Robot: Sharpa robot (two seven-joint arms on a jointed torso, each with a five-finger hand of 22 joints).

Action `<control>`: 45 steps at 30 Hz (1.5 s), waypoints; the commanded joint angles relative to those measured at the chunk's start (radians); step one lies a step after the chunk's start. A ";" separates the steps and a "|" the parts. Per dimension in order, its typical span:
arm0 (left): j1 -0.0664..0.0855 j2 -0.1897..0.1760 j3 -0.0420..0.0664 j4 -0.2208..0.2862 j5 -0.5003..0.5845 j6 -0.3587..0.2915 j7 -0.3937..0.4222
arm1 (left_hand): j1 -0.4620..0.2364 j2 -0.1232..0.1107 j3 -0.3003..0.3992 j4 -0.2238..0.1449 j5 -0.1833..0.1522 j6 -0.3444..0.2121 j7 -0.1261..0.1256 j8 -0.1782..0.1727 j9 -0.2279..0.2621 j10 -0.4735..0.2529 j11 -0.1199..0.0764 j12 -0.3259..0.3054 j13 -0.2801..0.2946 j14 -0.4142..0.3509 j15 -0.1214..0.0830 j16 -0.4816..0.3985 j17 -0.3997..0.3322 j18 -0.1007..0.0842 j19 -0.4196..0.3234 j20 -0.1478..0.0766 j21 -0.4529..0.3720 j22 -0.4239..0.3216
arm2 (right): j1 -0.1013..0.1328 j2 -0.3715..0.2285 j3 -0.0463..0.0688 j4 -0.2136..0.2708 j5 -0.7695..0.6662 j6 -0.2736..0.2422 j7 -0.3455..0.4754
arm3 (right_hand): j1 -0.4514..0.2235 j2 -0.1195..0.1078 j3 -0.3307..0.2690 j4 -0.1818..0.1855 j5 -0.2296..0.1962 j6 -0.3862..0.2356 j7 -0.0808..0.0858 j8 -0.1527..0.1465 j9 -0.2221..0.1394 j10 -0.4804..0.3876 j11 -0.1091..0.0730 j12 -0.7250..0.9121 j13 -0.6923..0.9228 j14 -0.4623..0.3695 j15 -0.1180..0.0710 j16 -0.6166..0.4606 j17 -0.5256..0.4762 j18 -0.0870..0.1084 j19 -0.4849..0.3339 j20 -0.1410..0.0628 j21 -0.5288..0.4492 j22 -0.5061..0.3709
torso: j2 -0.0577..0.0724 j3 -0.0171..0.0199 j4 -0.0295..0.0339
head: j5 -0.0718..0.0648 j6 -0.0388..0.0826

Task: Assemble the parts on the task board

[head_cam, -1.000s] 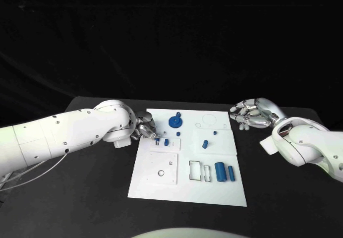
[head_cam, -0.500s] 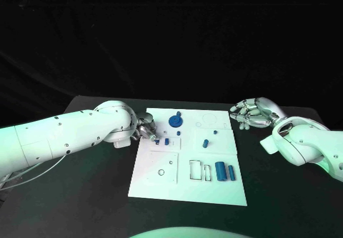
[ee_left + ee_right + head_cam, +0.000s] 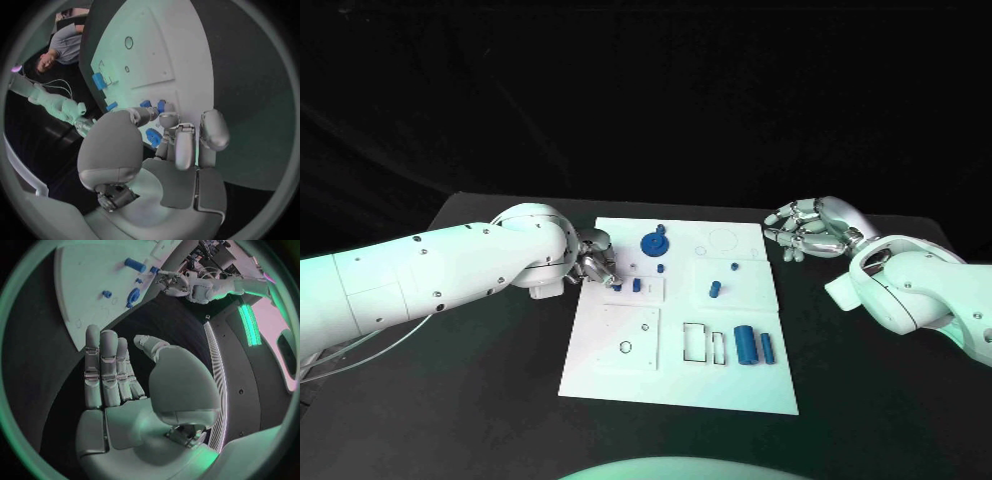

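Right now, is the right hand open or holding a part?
Open: the right hand shows a bare palm with fingers extended, beside the task board.

- In the head view the task board (image 3: 678, 370) is the brightest surface, lit evenly from above, with only faint shadows beside its pieces.
- The black table (image 3: 488, 400) and the backdrop swallow the light and stay dim.
- The left arm (image 3: 430, 275) is bright along its top and shaded underneath.
- Small glints sit on the silver right hand (image 3: 808, 228).
- Both wrist views are fisheye circles in dark frames, so the board's straight edges bend.
- The left hand (image 3: 169, 150), close to the lens, looks soft and smoothly shaded.
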 commanded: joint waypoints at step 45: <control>-0.005 0.019 -0.001 -0.005 0.027 0.019 -0.003 | -0.041 -0.014 0.142 -0.167 0.098 0.032 -0.012 0.013 -0.012 0.045 -0.009 0.036 0.057 0.072 -0.014 0.012 0.132 -0.017 0.013 -0.007 0.018 0.021 | -0.003 0.000 0.000 0.000 -0.001 0.007 0.005 | -0.008 0.000 0.000 0.003 0.005 0.003 0.005 0.006 -0.002 -0.007 0.000 0.001 -0.003 0.000 0.001 -0.009 0.003 0.011 0.009 0.000 -0.008 -0.003 | 0.001 0.0013 -0.0015 | -0.002 -0.002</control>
